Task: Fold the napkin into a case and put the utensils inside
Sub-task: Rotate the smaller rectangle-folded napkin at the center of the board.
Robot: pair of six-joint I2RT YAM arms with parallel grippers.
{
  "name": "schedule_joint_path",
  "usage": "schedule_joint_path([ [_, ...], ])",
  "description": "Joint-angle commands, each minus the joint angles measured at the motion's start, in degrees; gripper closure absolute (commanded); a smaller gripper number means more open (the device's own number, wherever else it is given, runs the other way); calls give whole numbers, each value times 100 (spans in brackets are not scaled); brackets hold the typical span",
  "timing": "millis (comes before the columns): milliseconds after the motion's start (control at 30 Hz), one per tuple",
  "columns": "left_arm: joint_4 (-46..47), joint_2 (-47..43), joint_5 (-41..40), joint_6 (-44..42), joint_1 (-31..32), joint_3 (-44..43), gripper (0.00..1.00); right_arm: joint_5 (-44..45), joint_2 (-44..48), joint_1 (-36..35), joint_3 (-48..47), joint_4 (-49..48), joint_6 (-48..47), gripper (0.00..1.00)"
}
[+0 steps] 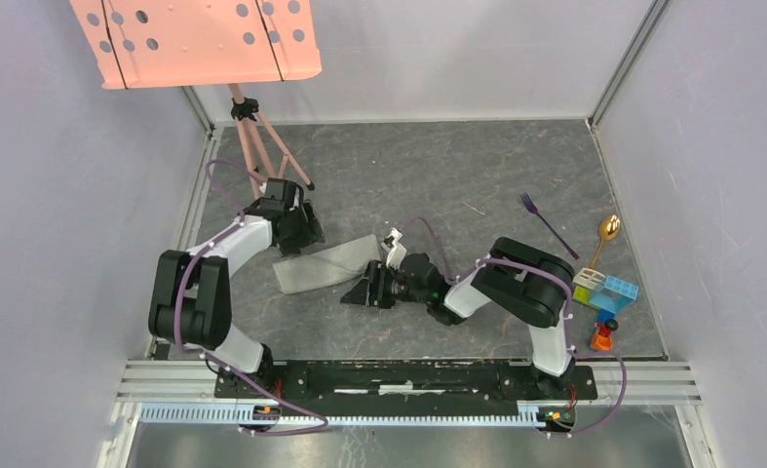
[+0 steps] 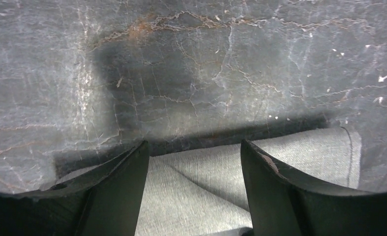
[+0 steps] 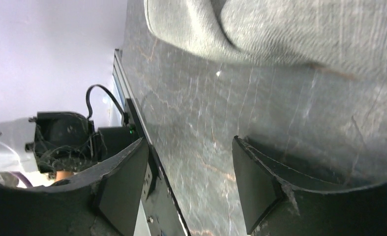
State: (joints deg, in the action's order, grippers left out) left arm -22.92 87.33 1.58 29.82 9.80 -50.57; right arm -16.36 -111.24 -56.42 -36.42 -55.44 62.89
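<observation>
Our left hand [image 2: 193,147] and right hand [image 3: 189,142] both stand spread wide and empty, and we judge the napkin [image 1: 325,265], lying folded on the desk [image 1: 457,175] between them, light and limp, best pinched at its thin edge.

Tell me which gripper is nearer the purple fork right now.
Right, though neither is close. The right gripper sits by the napkin's right end, the fork well beyond it toward the far right. The left gripper is at the napkin's left end, even farther away.
</observation>
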Motion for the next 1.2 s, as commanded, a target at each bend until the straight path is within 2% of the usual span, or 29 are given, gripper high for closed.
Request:
schedule_joint_path([
  [0, 215, 274, 112, -290, -27, -124, 26, 345, -360, -20, -382, -424, 506, 32],
  [200, 427, 256, 391, -139, -26, 302, 28, 523, -603, 131, -586, -290, 625, 37],
  [333, 685, 168, 787, 72, -22, 682, 29, 382, -639, 494, -574, -167, 548, 38],
  [433, 1015, 106, 1282, 314, -5, 991, 30, -60, -656, 879, -609, 71, 277, 38],
  [600, 1724, -38, 1958, 999, 303, 1516, 31, -1428, -965, 1571, -1021, 728, -444, 38],
  [700, 2235, -229, 2009, 1636, 939, 1773, 31, -1859, -963, 2015, -1202, 1476, -1158, 38],
  [833, 3280, -270, 1915, 2640, 1783, 2063, 31, -1878, -658, 2663, -1569, 3319, -2815, 33],
  [900, 3757, -209, 1804, 3039, 2104, 2151, 31, -1582, -451, 3000, -1782, 4541, -3787, 29],
  [1000, 3847, -156, 1671, 3109, 2337, 2073, 31, -1220, -145, 3371, -1994, 5757, -4757, 23],
  [1067, 3793, -253, 1646, 3017, 2342, 2086, 30, -1189, 5, 3492, -2118, 6359, -5227, 21],
  [1167, 3121, -580, 1390, 2608, 2334, 2056, 30, -1114, 539, 3542, -1782, 6451, -5421, 21],
])
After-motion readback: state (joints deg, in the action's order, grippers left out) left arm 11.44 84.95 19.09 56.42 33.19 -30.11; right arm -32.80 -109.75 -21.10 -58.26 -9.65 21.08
